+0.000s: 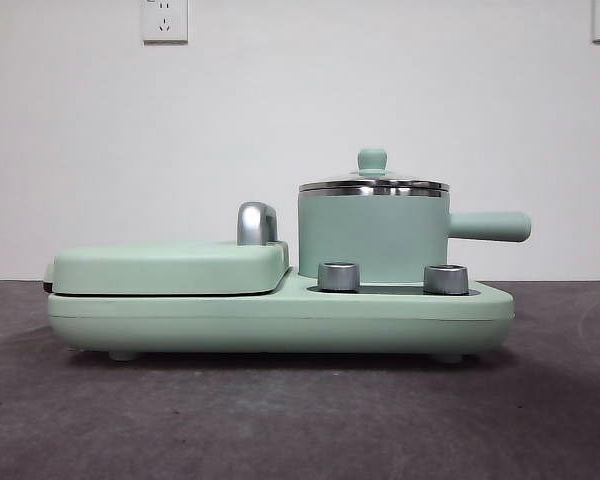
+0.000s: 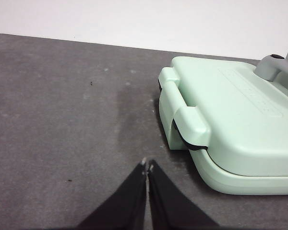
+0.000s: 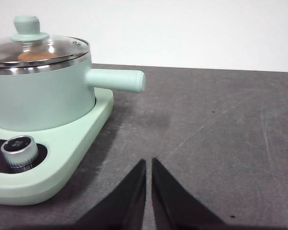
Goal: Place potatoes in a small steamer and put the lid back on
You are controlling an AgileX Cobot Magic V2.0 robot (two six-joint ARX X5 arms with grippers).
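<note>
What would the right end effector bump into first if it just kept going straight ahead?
Probably nothing: ahead of the right end effector lies only bare table up to the wall. The pot's handle sits off to one side, though depth is uncertain.

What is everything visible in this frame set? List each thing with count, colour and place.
small steamer: one, mint green with a steel rim, on the right part of the base, side handle pointing right
lid: one, clear glass with a steel rim and a green knob, seated on the small steamer
potato: one orange-brown shape seen through the lid, inside the small steamer
griddle cover: one, mint green, flat on the left part of the base, chrome handle at its right end
knobs: two, silver, on the front of the base
base: one, mint green, on the dark table
wall sockets: two, white
left gripper: black, shut, beside the griddle cover's end
right gripper: black, shut, beside the small steamer
</note>
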